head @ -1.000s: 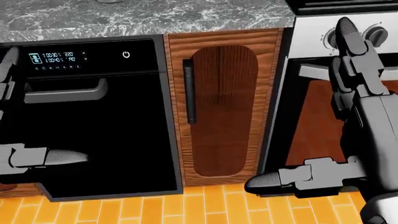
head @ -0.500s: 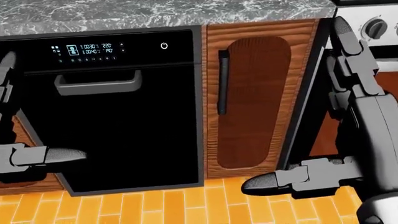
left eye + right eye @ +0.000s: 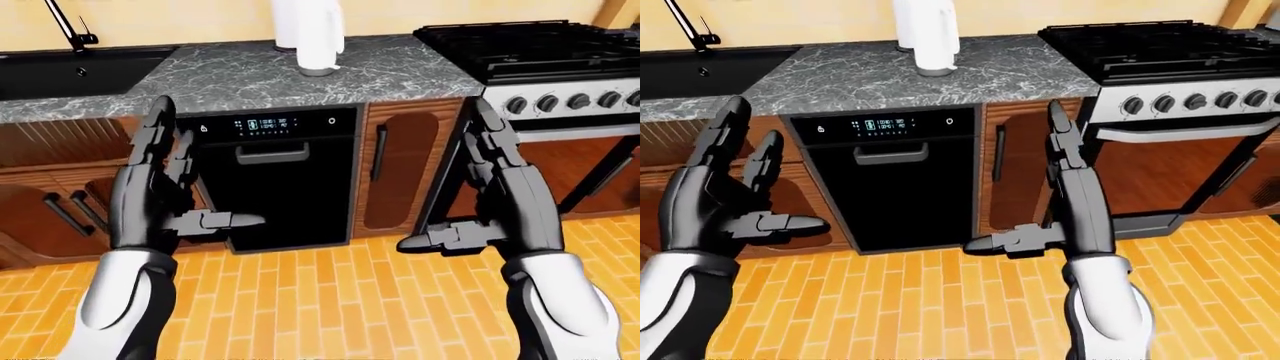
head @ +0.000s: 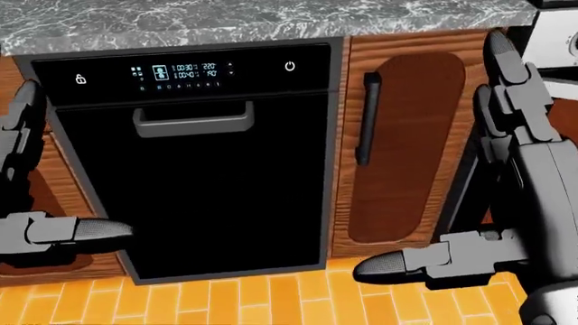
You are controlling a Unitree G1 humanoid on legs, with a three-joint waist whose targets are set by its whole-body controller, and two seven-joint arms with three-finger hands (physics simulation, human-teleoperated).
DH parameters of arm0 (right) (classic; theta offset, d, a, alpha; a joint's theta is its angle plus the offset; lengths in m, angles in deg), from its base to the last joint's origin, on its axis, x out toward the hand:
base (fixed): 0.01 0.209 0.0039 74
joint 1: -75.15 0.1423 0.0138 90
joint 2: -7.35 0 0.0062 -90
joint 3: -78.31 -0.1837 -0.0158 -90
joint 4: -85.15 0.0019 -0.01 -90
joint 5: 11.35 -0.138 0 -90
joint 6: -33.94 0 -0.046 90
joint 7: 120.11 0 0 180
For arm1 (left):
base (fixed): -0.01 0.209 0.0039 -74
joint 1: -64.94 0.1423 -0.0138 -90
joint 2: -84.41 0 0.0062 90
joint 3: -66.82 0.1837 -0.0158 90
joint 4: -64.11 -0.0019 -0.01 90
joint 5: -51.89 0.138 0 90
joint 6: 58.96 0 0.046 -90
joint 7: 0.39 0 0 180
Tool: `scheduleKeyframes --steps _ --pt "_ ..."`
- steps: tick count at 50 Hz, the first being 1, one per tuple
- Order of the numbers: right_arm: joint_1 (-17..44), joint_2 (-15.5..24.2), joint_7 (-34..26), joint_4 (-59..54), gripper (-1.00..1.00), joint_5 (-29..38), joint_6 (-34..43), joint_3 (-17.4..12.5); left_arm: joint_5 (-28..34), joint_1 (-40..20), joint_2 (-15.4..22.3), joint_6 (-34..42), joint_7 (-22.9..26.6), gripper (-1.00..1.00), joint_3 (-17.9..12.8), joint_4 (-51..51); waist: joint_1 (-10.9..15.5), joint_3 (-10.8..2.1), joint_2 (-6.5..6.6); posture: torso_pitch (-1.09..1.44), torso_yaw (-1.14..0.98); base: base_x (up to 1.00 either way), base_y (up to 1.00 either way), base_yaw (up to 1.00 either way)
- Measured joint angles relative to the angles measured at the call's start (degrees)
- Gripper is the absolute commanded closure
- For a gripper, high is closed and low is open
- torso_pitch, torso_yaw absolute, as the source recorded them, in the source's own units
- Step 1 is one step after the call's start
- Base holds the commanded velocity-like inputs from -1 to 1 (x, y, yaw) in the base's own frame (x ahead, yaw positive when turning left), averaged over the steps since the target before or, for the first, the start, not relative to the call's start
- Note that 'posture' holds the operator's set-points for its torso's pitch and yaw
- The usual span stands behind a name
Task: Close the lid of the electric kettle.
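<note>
The kettle (image 3: 310,34) is white, smooth and tall; only its lower body and base show, the lid is cut off at the top edge. It stands on the grey counter (image 3: 250,79), above the black dishwasher (image 3: 275,180). It looks light and slippery, so pressing the lid from above seems best. The left hand (image 3: 160,195) and the right hand (image 3: 500,202) are raised, fingers pointing up, holding nothing.

white kettle (image 3: 312,34), grey marbled counter (image 3: 250,75), black dishwasher (image 3: 275,180), orange floor (image 3: 320,300).

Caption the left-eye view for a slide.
Both open hands raised before the dishwasher; white kettle waits on the counter above.
</note>
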Motion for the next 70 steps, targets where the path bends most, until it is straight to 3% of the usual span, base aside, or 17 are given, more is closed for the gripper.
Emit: scheduleKeyframes --steps 2,4,8,10,14,18,24,26,28,30,34,35,36,39,43,52,70 --pt "-0.16 0.01 0.1 -0.41 -1.0 0.19 0.58 -0.16 0.01 0.37 -0.01 0.31 0.24 -1.0 0.34 -0.28 0.22 -0.66 -0.28 0.0 0.0 0.0 0.35 0.0" --pt "0.03 0.0 0.16 -0.27 -1.0 0.15 0.25 -0.16 0.08 0.09 0.06 0.46 0.27 -1.0 0.0 0.19 0.48 -0.71 0.58 0.0 0.0 0.0 0.35 0.0" --pt "-0.07 0.03 0.17 0.14 -1.0 -0.02 -0.6 -0.28 0.23 -0.21 0.05 -0.26 0.33 -1.0 -0.24 1.33 0.14 0.2 4.3 0.0 0.0 0.0 0.35 0.0" --pt "0.2 -0.02 0.21 -0.1 -1.0 -0.07 -0.81 -0.13 0.33 -0.2 0.15 -0.6 0.44 -1.0 -0.26 1.12 0.35 -0.5 7.36 0.0 0.0 0.0 0.34 0.0" --pt "-0.56 -0.55 -0.29 -1.31 -1.0 -0.9 -0.62 0.96 1.21 0.67 0.14 -0.29 0.22 -1.0 -0.92 -0.6 1.17 0.04 6.1 0.0 0.0 0.0 0.35 0.0" --pt "-0.14 -0.37 -0.05 -0.94 -1.0 -0.74 -0.81 0.36 1.29 0.13 0.09 -0.34 0.32 -1.0 -0.57 0.04 0.78 0.05 3.11 0.0 0.0 0.0 0.35 0.0" --pt "0.16 -0.19 0.08 -0.25 -1.0 -0.73 -1.45 0.29 1.19 -0.19 0.11 -0.44 0.46 -1.0 -0.72 0.33 0.4 -0.13 -0.33 0.0 0.0 0.0 0.34 0.0" --pt "-0.51 -0.13 0.21 -0.73 -1.0 -0.54 -1.21 -0.14 0.95 0.29 -0.3 -0.09 0.63 -1.0 -0.1 0.18 -0.08 0.23 0.83 0.0 0.0 0.0 0.35 0.0" --pt "-0.91 -0.13 0.31 -1.24 -1.0 -0.31 -0.38 -0.42 0.81 0.61 -0.33 0.18 0.91 -1.0 0.4 -0.26 0.23 -0.43 0.16 0.0 0.0 0.0 0.34 0.0" --pt "-0.41 -0.01 0.38 -0.79 -1.0 -0.14 -0.02 -0.23 0.83 0.36 -0.21 0.25 0.97 -1.0 0.13 0.0 0.51 -0.82 0.56 0.0 0.0 0.0 0.35 0.0" --pt "-0.06 -0.17 0.47 0.03 -1.0 -0.24 -1.2 -0.27 1.09 -0.07 -0.1 -0.96 1.06 -1.0 -0.12 0.8 -0.07 0.24 4.01 0.0 0.0 0.0 0.17 0.0" --pt "0.31 -0.67 0.64 -0.07 -1.0 -0.5 -1.36 -0.62 1.13 -0.18 -0.01 -1.18 1.09 -1.0 -0.19 1.03 -0.42 0.08 5.43 0.0 0.0 0.0 0.0 0.0" --pt "0.51 -1.5 0.84 -0.14 -1.0 -0.97 -1.32 -0.8 1.25 -0.11 0.19 -1.48 1.14 -1.0 -0.36 0.84 -0.3 -0.02 5.77 0.0 0.0 0.0 0.0 0.0" --pt "0.32 -1.89 1.3 -1.04 -1.0 -2.86 -0.08 -0.54 1.71 0.83 -0.01 -0.62 0.82 -1.0 -1.04 -0.31 0.74 0.93 3.82 0.0 0.0 0.0 0.0 0.0" --pt "1.55 -1.13 2.56 -0.95 -1.0 -4.29 0.62 -1.05 2.14 0.41 0.12 -0.25 0.69 -1.0 -0.92 -0.53 1.58 0.16 -0.07 0.0 0.0 0.0 0.0 0.0" --pt "1.31 -0.51 4.89 -1.32 -1.0 -5.62 0.47 -1.82 2.53 0.43 -0.13 -1.0 1.64 -1.0 -0.15 0.12 1.66 -0.52 2.08 0.0 0.0 0.0 0.0 0.0" --pt "1.38 -0.72 7.22 -2.45 -1.0 -9.25 0.75 -3.06 3.82 0.95 -0.88 -1.62 2.33 -1.0 0.61 -0.53 1.59 -1.17 2.28 0.0 0.0 0.0 0.0 0.0"
